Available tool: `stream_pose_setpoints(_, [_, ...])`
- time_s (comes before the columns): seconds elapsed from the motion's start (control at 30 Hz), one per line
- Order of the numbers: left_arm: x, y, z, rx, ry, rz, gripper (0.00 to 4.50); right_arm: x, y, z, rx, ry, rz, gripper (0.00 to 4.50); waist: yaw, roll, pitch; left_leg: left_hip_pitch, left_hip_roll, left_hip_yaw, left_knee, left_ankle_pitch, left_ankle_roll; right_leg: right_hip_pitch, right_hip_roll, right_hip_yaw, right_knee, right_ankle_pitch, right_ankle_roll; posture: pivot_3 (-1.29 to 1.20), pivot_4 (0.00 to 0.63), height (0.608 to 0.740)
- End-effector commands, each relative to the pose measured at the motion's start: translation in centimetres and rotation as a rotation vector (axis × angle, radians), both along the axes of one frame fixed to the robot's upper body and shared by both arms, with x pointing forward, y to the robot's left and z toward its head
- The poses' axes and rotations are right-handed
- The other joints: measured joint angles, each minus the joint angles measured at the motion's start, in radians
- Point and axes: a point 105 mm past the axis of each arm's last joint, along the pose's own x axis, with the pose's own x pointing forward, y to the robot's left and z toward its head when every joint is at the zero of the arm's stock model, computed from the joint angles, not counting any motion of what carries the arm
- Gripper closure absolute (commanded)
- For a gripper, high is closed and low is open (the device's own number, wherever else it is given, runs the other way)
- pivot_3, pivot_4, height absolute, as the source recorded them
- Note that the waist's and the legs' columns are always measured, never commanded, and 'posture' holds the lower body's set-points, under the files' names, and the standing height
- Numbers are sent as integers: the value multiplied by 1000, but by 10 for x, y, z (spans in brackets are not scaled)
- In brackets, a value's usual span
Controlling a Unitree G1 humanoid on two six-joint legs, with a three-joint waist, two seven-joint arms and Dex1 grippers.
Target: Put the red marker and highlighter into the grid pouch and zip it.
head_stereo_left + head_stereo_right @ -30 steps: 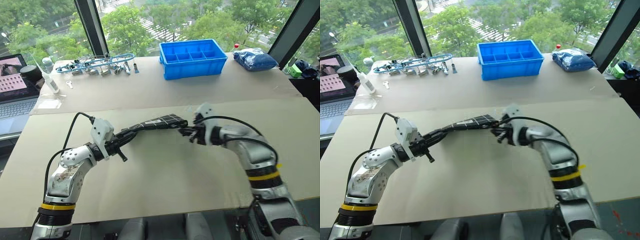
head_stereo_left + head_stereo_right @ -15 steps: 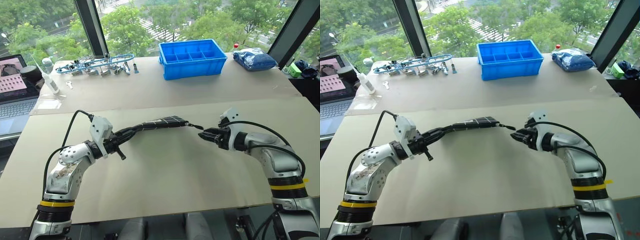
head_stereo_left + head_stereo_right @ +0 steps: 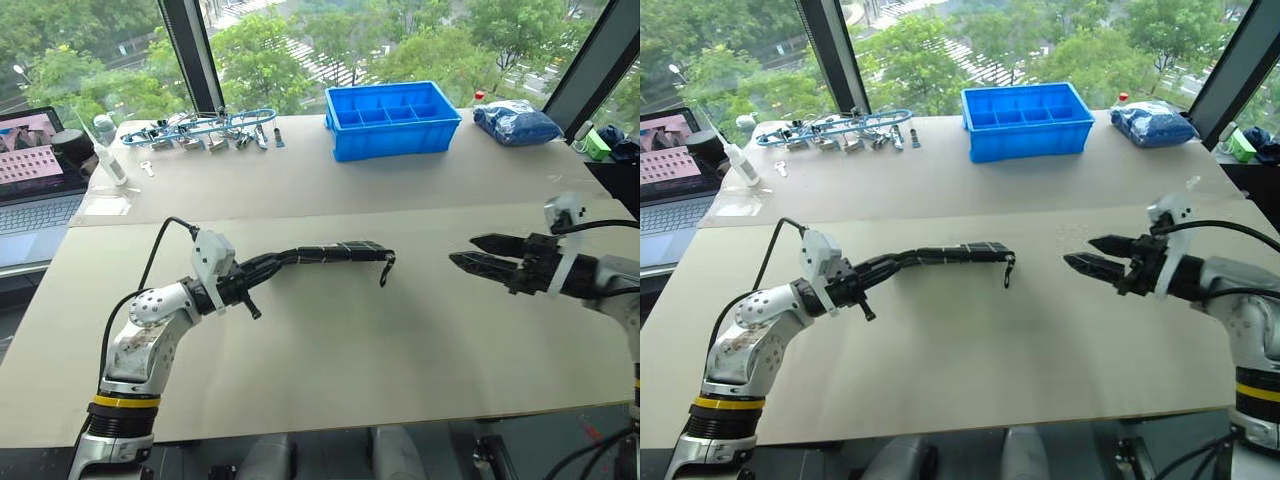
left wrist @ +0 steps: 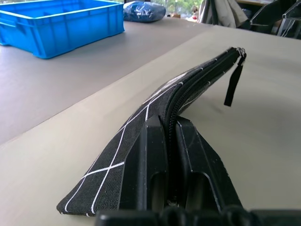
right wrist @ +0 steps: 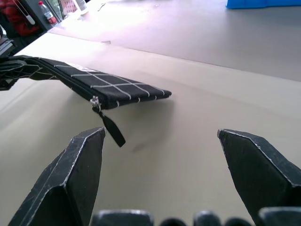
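Note:
The grid pouch (image 3: 330, 252) is black with white lines. It is held level above the table, and my left gripper (image 3: 275, 262) is shut on its left end. The zipper looks closed, and its black pull strap (image 3: 385, 268) hangs loose from the pouch's right end. My right gripper (image 3: 463, 249) hovers to the right of the pouch, well apart from it, open and pointing at the strap, with nothing between its fingers (image 5: 75, 174). The red marker and the highlighter are hidden from view.
A blue compartment bin (image 3: 392, 118) stands at the back middle, with a blue bag (image 3: 515, 122) to its right. Small tools and clips (image 3: 200, 130) and a squeeze bottle (image 3: 108, 150) lie at the back left. A laptop (image 3: 35, 185) sits at the far left.
My right gripper was shut at the pouch's zipper end. It has let go, opened wide and drawn away to the right. The pull strap now dangles. The left gripper keeps its hold.

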Motion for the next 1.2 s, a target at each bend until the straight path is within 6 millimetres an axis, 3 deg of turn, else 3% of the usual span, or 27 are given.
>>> stream_pose_setpoints(0.03, [-5,-13,7,12,-52,-55,4083,-4,-12,14,-31,-79,-39,216,1,0,0,0,-1,0,0,0,0,1,0,0,0,0,0,0,150,740])
stream_pose_setpoints(0.27, [-22,-25,-5,71,-25,-206,1658,-9,-15,0,-45,-69,-81,187,1,0,0,0,-1,0,1,0,0,0,0,0,-1,0,1,0,150,740])
stream_pose_setpoints(0.4, [-24,-21,-3,76,-5,-229,113,-12,-17,-9,-74,-55,-100,187,2,0,0,0,-1,0,1,0,0,1,0,0,-1,0,1,0,150,740])
stream_pose_setpoints(0.6, [-34,5,20,-92,145,-183,26,-8,-28,-4,-91,-72,-127,187,-2,0,0,0,0,0,1,0,1,0,0,0,-1,0,1,0,150,740])
stream_pose_setpoints(0.73, [-33,50,4,-92,270,28,26,-7,-31,-10,-111,-76,-127,187,-7,0,0,1,0,0,0,-1,1,0,0,0,0,0,1,0,150,740])
stream_pose_setpoints(0.97, [-29,124,-3,-272,285,417,26,1,-31,-30,-110,-66,-143,187,4,0,0,2,0,0,0,-1,1,1,0,0,0,0,1,0,150,740])
stream_pose_setpoints(1.07, [-37,141,-9,-305,289,501,26,7,-30,-38,-99,-56,-147,187,2,0,0,3,0,0,0,-1,1,2,0,1,0,0,1,0,150,740])
stream_pose_setpoints(1.2, [-45,149,-12,-320,293,558,26,15,-29,-43,-94,-51,-146,187,0,0,0,2,0,0,-1,-1,1,1,0,1,-1,0,1,0,150,740])
